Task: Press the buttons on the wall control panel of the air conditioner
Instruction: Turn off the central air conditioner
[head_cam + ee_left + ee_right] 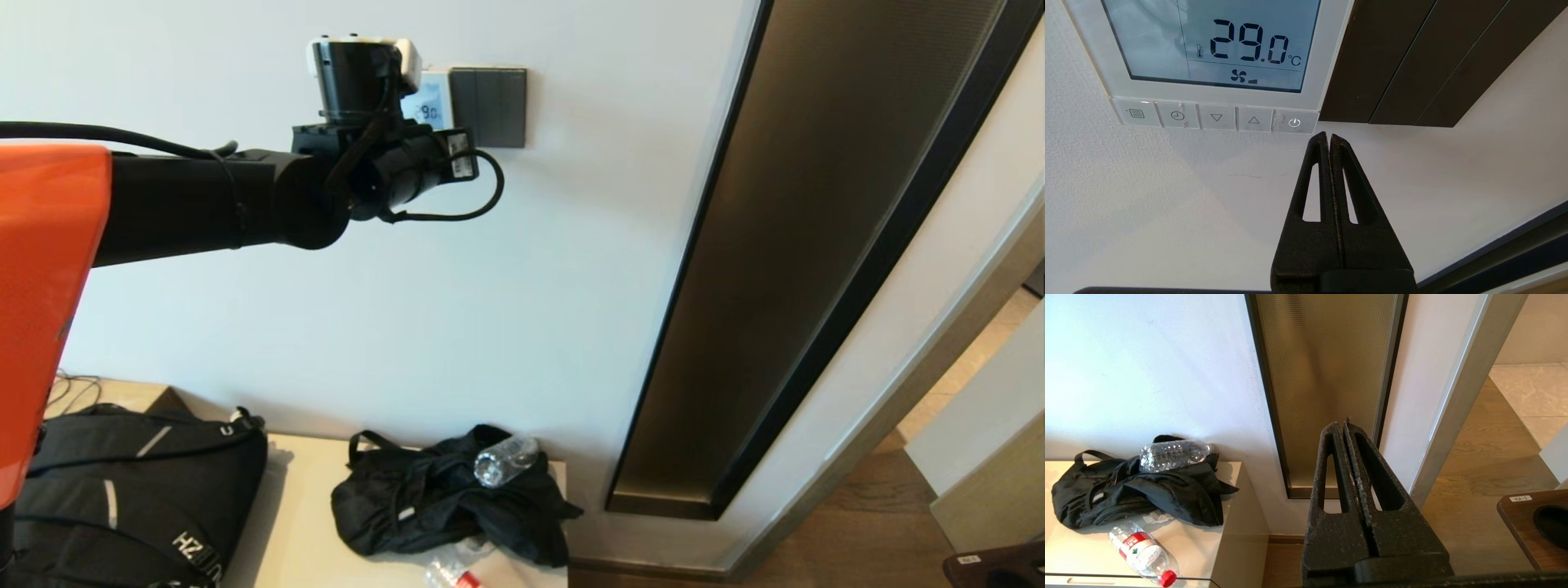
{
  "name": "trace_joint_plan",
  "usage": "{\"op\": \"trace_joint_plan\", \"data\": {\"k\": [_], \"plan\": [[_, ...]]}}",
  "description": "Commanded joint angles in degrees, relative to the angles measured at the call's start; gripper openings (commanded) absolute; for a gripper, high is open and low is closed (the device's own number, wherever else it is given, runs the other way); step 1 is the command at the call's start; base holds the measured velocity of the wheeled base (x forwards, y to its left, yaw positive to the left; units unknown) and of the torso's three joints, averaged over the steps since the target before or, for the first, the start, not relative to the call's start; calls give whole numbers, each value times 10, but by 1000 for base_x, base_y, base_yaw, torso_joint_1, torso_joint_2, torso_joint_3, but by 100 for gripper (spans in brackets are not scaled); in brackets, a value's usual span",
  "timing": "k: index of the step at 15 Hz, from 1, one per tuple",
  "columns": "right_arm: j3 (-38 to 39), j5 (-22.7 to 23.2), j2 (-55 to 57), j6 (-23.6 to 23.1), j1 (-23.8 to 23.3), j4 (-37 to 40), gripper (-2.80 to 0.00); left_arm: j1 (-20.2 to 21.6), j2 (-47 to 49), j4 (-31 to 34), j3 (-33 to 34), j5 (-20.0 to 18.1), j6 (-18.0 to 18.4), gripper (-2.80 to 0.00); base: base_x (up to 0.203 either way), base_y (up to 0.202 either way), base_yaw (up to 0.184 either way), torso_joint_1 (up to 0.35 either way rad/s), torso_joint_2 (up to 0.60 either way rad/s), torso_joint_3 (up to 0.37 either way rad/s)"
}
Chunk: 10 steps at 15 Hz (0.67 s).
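Note:
The white control panel (1331,53) hangs on the wall; its pale blue screen (1216,41) reads 29.0 °C with a fan symbol. In the head view the panel (433,102) is partly hidden behind my left wrist. Along its bottom edge runs the row of small white buttons (1216,117): menu, clock, down, up, and power (1294,122) at the end. My left gripper (1329,136) is shut and empty, its tips just below the power button's corner, close to the wall. My right gripper (1345,426) is shut and empty, parked low, far from the panel.
A dark grey three-switch plate (488,106) (1412,61) sits right beside the panel. A tall bronze wall panel (816,245) stands to the right. Below, a cabinet top (1224,522) holds black bags (441,498) and plastic bottles (1143,553).

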Motion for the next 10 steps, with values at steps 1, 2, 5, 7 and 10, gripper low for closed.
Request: {"op": "trace_joint_plan", "data": {"k": [1,2,5,7,10], "plan": [[1,1,0,0,0,0,-280,6,8,0,-8,1,-1,-280,0,0,0,0,0,0],[0,1,0,0,0,0,-280,7,10,0,-12,1,-1,-280,0,0,0,0,0,0],[1,0,0,0,0,0,-280,10,13,1,-16,1,-1,-280,0,0,0,0,0,0],[1,0,0,0,0,0,-280,14,14,1,-16,1,-1,-280,0,0,0,0,0,0],[1,1,0,0,0,0,-280,15,5,1,-7,1,-2,-280,0,0,0,0,0,0]]}}
